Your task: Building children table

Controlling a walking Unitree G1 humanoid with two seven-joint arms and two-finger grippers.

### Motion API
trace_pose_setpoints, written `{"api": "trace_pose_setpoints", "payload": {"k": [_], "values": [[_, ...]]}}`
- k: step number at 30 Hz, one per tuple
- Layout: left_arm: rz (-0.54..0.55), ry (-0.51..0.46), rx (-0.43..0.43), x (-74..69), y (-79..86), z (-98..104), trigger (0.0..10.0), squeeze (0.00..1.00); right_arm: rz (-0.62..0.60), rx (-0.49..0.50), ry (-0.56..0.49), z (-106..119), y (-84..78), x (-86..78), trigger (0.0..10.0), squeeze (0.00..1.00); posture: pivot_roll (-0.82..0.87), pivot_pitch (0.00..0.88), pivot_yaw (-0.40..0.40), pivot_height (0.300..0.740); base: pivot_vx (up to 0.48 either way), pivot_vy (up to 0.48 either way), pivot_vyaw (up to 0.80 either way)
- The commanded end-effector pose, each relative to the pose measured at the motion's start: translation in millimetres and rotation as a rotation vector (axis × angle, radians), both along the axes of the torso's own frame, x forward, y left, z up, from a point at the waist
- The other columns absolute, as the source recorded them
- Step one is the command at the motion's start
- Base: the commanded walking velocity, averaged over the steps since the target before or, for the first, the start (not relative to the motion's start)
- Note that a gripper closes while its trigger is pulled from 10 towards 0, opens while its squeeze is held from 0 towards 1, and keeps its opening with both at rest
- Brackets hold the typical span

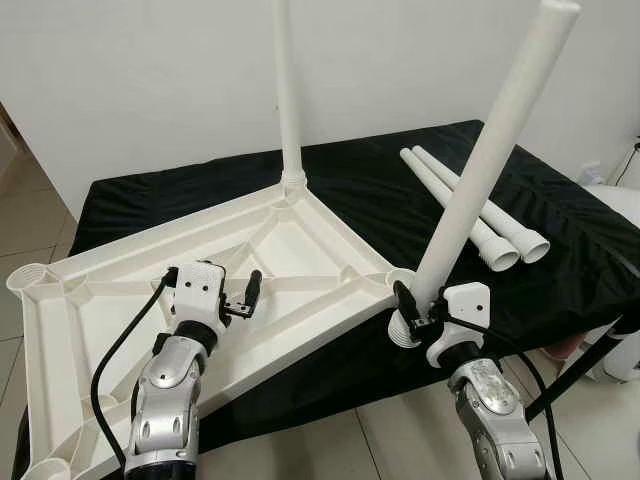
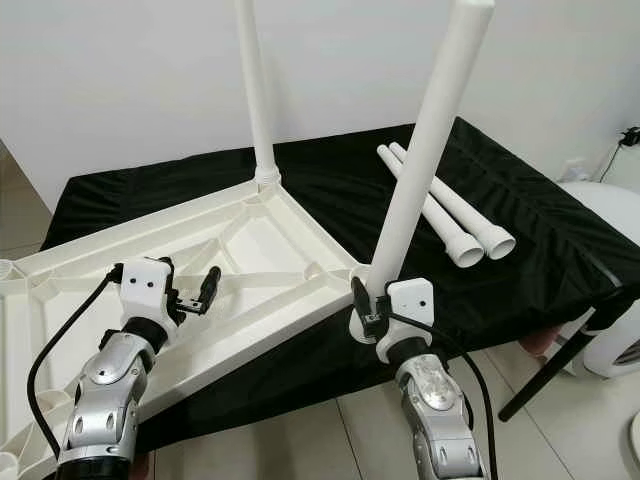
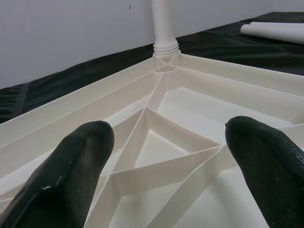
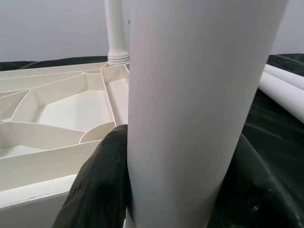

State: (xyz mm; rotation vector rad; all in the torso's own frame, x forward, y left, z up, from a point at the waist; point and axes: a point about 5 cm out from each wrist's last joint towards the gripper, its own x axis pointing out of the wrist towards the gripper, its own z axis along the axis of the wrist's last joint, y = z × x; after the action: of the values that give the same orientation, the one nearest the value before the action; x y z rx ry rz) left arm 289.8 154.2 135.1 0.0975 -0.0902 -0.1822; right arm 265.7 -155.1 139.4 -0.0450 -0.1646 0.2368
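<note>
The white plastic tabletop (image 1: 200,300) lies upside down on a black-covered bench (image 1: 560,240), ribs facing up, its near portion overhanging the bench edge. One leg (image 1: 287,90) already stands upright in the far corner socket. The right gripper (image 1: 415,310) is clamped around the lower end of a second leg (image 1: 490,150), which leans away from vertical above the near right corner socket (image 1: 398,278). The left gripper (image 1: 243,300) hovers over the ribbed underside with its fingers (image 3: 71,175) spread wide and holding nothing. The hollow leg should be light and rigid but smooth, so a low grip near the threaded end gives best control; the long free end will lever against the grasp. Two spare legs (image 1: 470,205) lie side by side on the cloth, well apart from the work. A black cable (image 1: 570,370) runs near the right arm and could snag.
</note>
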Motion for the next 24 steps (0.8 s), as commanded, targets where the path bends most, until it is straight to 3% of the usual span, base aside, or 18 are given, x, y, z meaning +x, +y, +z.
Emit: {"api": "trace_pose_setpoints", "payload": {"k": [1,24], "values": [[0.147,0.017,-0.053,-5.4,-3.0,-8.2,10.0,0.00,0.015,-0.012,-0.004,-1.5,2.3,-0.4,10.0,0.00,-0.09,0.000,0.057,0.740,0.000,0.000,0.00],[0.146,0.016,-0.055,-6.2,-4.5,-7.8,10.0,0.00,0.019,-0.019,-0.012,-0.2,0.8,0.7,10.0,0.00,-0.09,0.000,0.053,0.740,0.000,0.000,0.00]]}}
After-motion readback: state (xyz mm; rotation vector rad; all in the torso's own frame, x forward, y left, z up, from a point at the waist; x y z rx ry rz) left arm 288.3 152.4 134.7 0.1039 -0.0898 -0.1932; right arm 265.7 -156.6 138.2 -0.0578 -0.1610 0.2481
